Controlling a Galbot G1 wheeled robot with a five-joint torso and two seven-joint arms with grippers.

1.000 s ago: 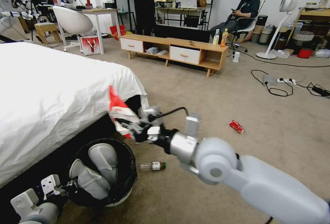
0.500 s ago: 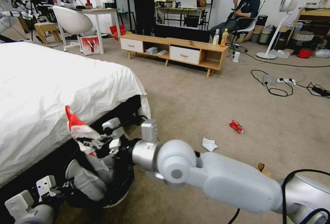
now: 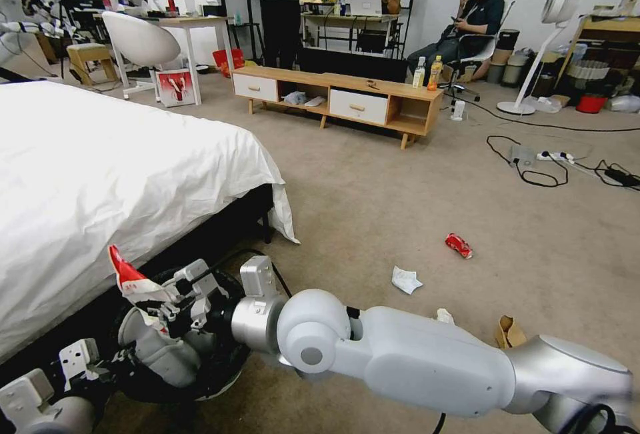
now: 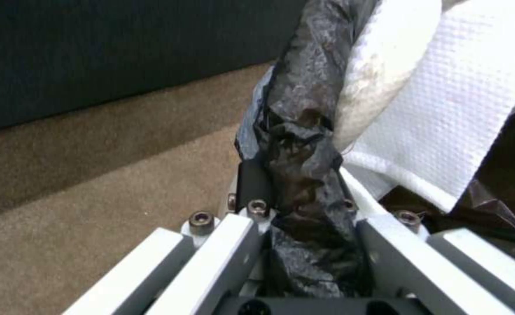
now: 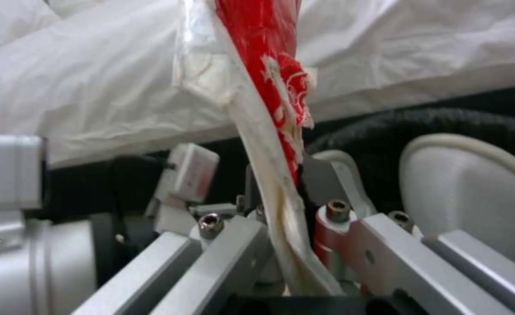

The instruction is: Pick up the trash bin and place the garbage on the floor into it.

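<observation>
From the head we see our right end effector (image 3: 163,304) holding the flattened wrapper over the trash bin (image 3: 220,361) beside the bed (image 3: 100,174). Our left wrist shows the left end effector (image 4: 304,218) clamped on the bin's black-bagged rim. Our right wrist shows the wrapper (image 5: 263,87) pinched between closed fingers (image 5: 327,183).

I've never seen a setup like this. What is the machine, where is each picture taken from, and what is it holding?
It is a wheeled robot with two arms. The wide picture comes from its head; the two close-ups come from cameras on its wrists. The left gripper has its jaws shut on the black-bagged rim of the trash bin beside the bed. The right gripper holds a flattened red-and-white wrapper above the bin. A red can, tissues and a brown paper bag lie on the carpet.
</observation>
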